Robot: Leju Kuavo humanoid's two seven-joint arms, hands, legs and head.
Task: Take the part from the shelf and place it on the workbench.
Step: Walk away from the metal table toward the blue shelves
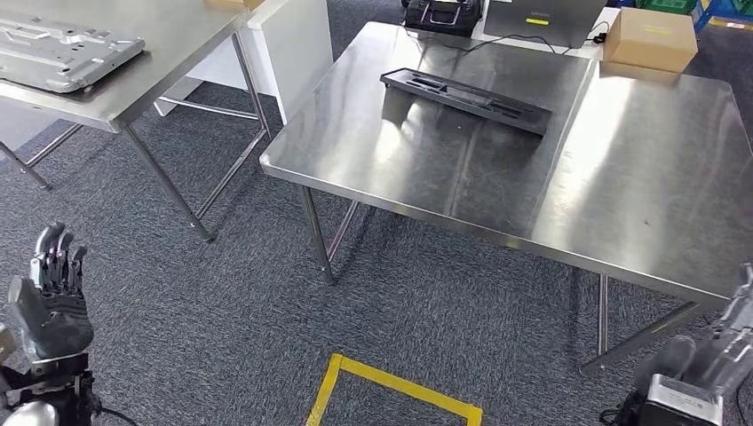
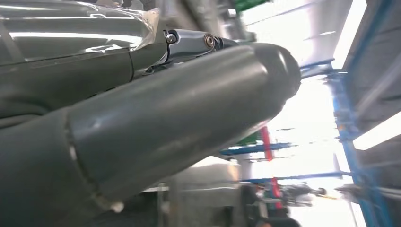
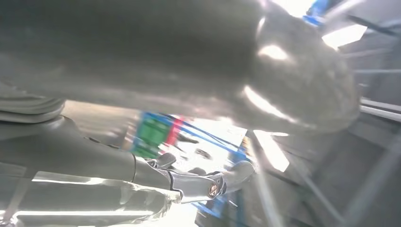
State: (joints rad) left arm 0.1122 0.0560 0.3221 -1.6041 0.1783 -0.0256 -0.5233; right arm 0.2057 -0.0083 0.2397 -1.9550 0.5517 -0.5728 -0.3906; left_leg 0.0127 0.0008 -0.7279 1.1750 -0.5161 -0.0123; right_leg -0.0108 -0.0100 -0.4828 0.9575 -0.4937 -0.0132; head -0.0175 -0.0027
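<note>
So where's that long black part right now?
In the head view, the black part lies on the steel workbench ahead, toward its far side, left of the cardboard box.

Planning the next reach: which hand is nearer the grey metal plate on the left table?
Left. The left hand hangs low at the near left, below the table carrying the grey metal plate. The right hand is at the far right, across the whole scene.

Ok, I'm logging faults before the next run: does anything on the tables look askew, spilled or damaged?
Nothing looks spilled or damaged. The long black part lies flat on the steel workbench, though slanted across it rather than square to its edges. A cardboard box sits beyond the far right corner. Both hands hold nothing.
</note>
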